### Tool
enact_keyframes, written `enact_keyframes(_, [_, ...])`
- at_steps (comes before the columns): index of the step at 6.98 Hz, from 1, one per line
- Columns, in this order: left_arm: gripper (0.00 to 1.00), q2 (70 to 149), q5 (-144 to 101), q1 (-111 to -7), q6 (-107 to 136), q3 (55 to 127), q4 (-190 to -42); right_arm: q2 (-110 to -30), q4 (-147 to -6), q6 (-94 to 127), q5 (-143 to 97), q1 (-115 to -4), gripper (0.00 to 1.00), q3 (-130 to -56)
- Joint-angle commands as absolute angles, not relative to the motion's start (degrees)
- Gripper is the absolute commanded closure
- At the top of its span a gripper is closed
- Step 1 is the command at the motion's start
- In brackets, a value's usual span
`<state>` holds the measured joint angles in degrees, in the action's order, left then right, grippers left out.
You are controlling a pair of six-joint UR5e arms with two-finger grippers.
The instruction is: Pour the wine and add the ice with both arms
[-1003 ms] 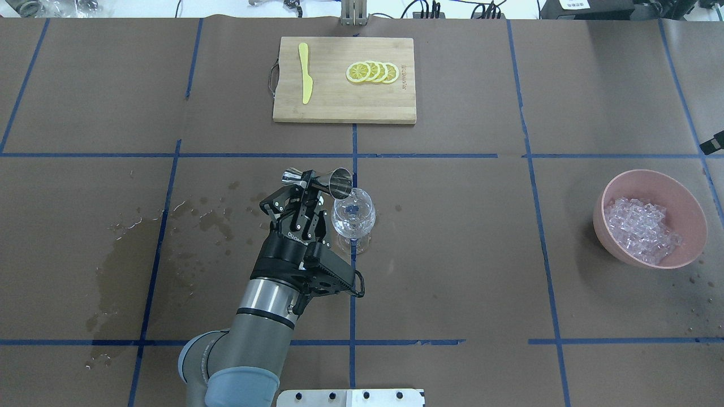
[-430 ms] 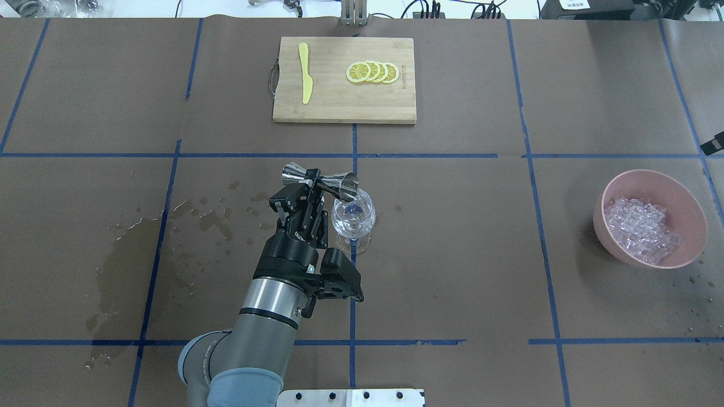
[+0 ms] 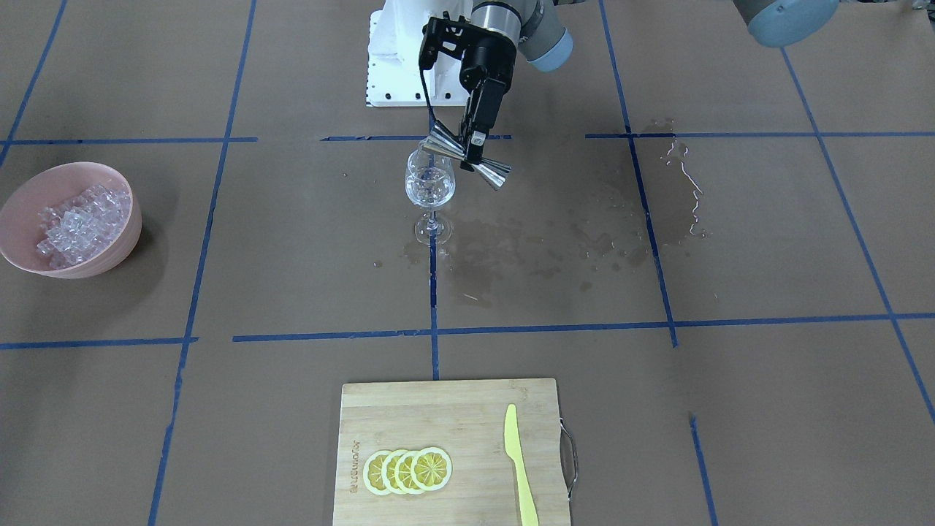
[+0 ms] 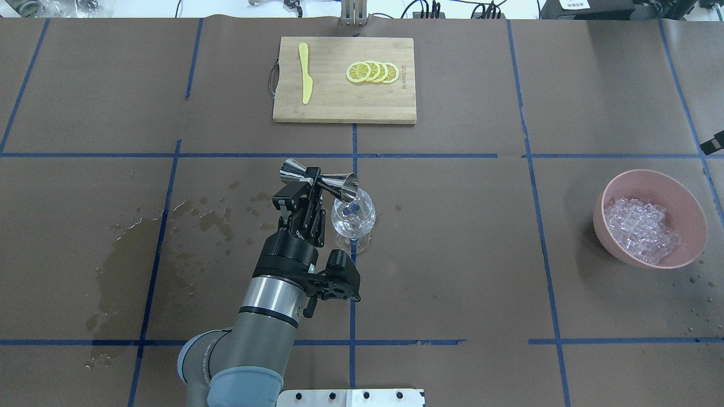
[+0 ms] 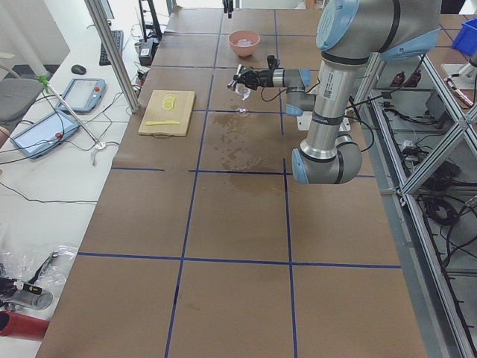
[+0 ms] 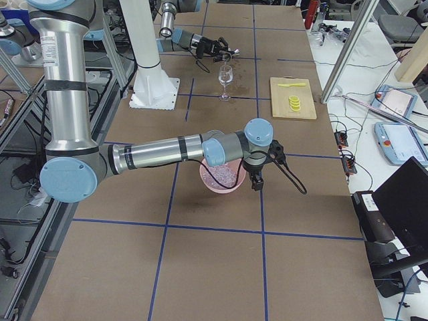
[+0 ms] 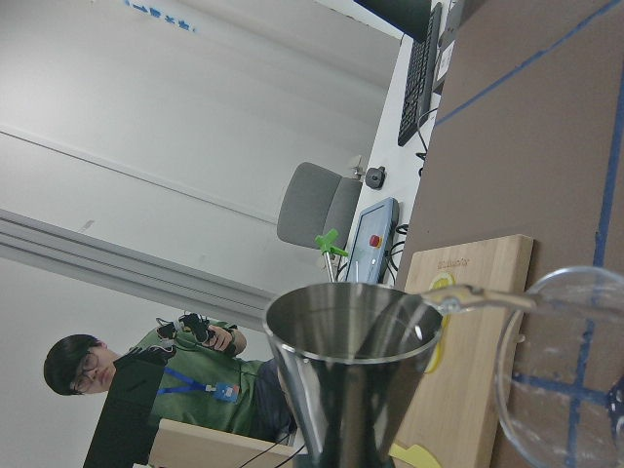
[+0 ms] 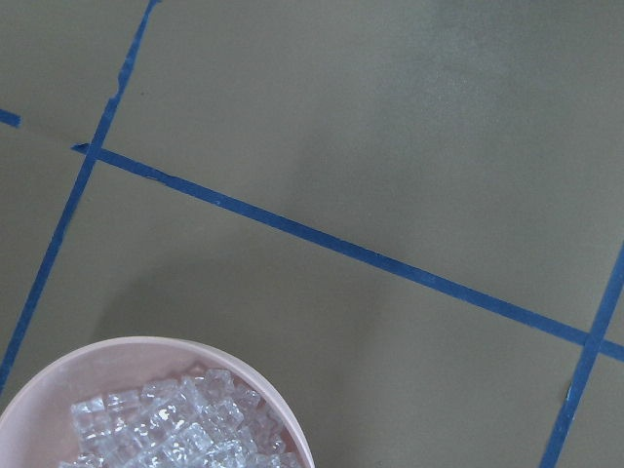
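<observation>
As the wine [image 7: 478,297] runs in a thin clear thread from a tilted steel jigger [image 4: 338,183] into the wine glass [image 4: 353,220] on the brown table [image 4: 452,254], the left gripper [image 4: 312,189] is clamped on the jigger's waist. The ice [image 4: 639,229] sits heaped in a pink bowl [image 4: 673,195] well apart, the right gripper [image 6: 257,180] at its rim, fingers' spread impossible to tell.

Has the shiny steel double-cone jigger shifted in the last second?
Yes. Seen overhead, the jigger's mouth edged rightward, farther over the clear wine glass.
</observation>
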<state>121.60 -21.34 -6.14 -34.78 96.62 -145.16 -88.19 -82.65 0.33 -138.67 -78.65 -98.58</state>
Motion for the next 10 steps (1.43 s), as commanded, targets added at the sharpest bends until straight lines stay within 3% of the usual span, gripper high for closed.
enact_keyframes(1, [1.00, 121.55, -21.18, -6.24, -40.49, 96.68, -143.01, -88.15, -82.71, 0.35, -138.60, -78.66, 0.00, -98.44])
enact_keyframes(7, [1.00, 121.64, -18.72, -6.15, -58.08, 96.77, -142.82, -88.15, -82.71, 0.44, -138.60, -78.66, 0.00, -98.35])
enact_keyframes(10, [1.00, 120.33, -18.46, -6.50, -51.82, 97.91, -147.53, -87.81, -82.71, 0.44, -138.52, -78.66, 0.00, -98.26])
